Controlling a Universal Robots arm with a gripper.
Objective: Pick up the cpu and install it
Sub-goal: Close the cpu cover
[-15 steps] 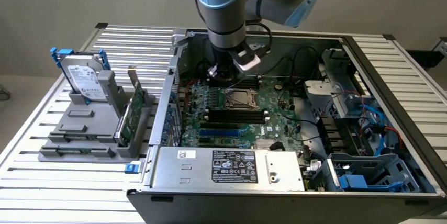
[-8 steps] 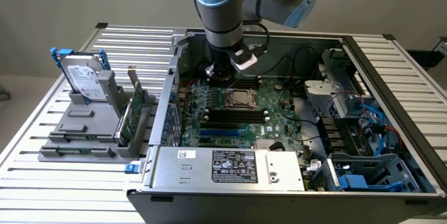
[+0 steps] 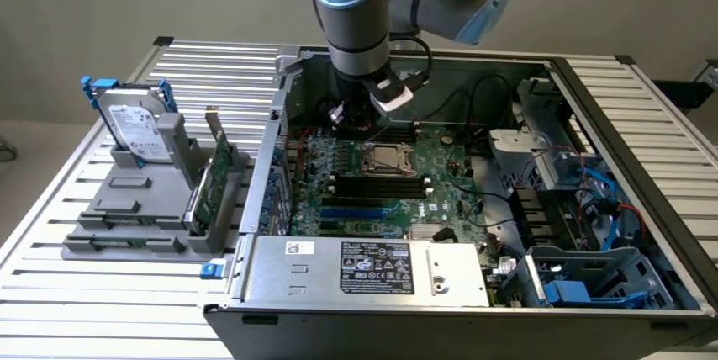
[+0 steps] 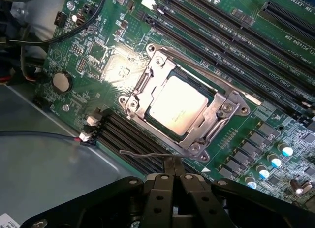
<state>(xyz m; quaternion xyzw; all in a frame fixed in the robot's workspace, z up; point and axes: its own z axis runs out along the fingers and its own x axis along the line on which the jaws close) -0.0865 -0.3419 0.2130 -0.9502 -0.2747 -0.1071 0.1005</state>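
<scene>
The cpu [image 4: 177,105], a small square chip with a silvery top, lies flat inside the socket frame [image 4: 139,87] on the green motherboard [image 4: 98,55]. In the exterior view the cpu [image 3: 388,157] shows in the middle of the board inside the open computer case. My gripper [image 4: 174,164] hovers just beside the socket with its two black fingers [image 4: 165,188] shut together. Its tips meet a thin metal socket lever [image 4: 145,154]. Nothing is carried between the fingers. In the exterior view my gripper [image 3: 356,129] hangs low over the board, just behind the socket.
Black memory slots [image 4: 221,36] run beside the socket, and capacitors [image 4: 275,161] stand near it. Cables [image 3: 483,95], the drive cage [image 3: 527,154] and the power supply [image 3: 376,267] crowd the case. A hard drive [image 3: 134,129] stands in a grey holder at the exterior view's left.
</scene>
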